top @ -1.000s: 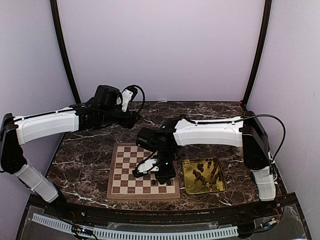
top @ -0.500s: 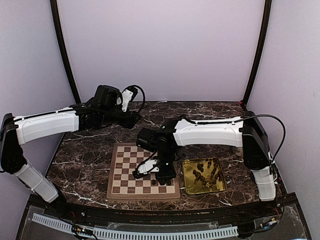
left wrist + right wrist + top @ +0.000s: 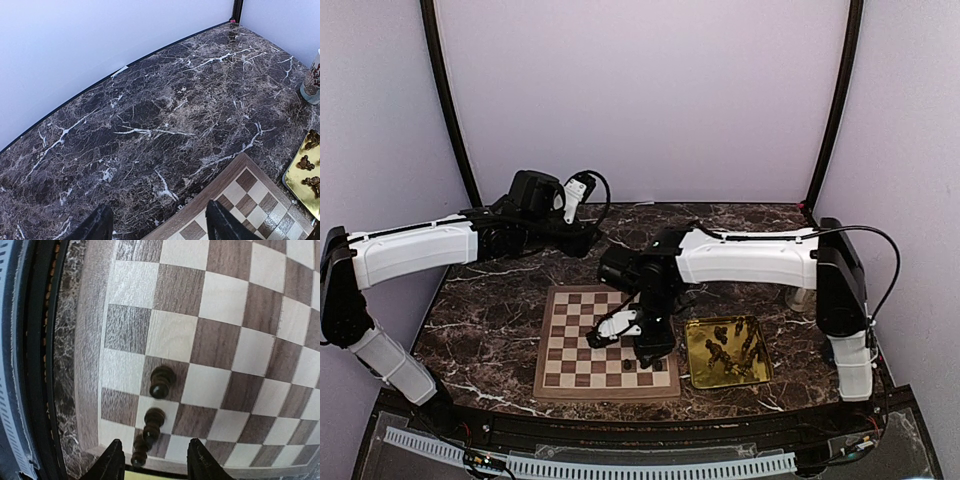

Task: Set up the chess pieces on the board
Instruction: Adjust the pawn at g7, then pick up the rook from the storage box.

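right gripper [image 3: 155, 462] drawn back above three chess pieces [image 3: 161, 381], gold tray [image 3: 692, 370] beside board [image 3: 570, 335]

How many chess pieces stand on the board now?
3 chess pieces, side by side in the board's second row from the near edge, at the tray end: one, the next, the last. The right arm covers some squares, so others may be hidden.

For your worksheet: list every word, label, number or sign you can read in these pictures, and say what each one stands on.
No text can be read.
White container at the table's far right: red and dark print, cut off by the frame and too blurred to read.
Board: no letters or numbers on its brown border.
Gold tray: no marking visible.
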Robot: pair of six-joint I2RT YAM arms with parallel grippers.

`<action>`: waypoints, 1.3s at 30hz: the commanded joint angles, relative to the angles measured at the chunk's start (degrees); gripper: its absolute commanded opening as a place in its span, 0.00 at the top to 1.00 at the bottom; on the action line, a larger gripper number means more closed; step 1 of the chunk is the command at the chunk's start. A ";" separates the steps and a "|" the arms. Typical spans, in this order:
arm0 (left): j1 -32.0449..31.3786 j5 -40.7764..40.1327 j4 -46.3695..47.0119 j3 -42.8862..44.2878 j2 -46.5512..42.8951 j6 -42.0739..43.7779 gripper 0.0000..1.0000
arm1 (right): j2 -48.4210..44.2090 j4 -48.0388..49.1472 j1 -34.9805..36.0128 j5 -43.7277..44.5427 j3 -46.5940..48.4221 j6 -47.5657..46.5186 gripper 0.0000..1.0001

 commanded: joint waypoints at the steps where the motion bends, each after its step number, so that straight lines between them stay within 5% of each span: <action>1: 0.23 0.34 0.14 -0.41 -0.15 0.21 0.34 | -8.45 -0.86 -4.36 -4.95 0.72 -1.74 0.55; 13: 0.27 1.07 0.10 -0.23 0.53 0.14 0.34 | -23.58 7.15 -25.44 -0.99 -22.82 2.10 0.61; 19: 0.23 1.74 -0.22 0.16 1.42 -0.09 0.34 | -29.85 9.24 -30.62 1.77 -34.12 2.72 0.63; 39: 0.31 2.32 -0.54 0.37 1.42 -0.22 0.34 | -24.03 13.38 -33.11 3.77 -35.26 5.30 0.66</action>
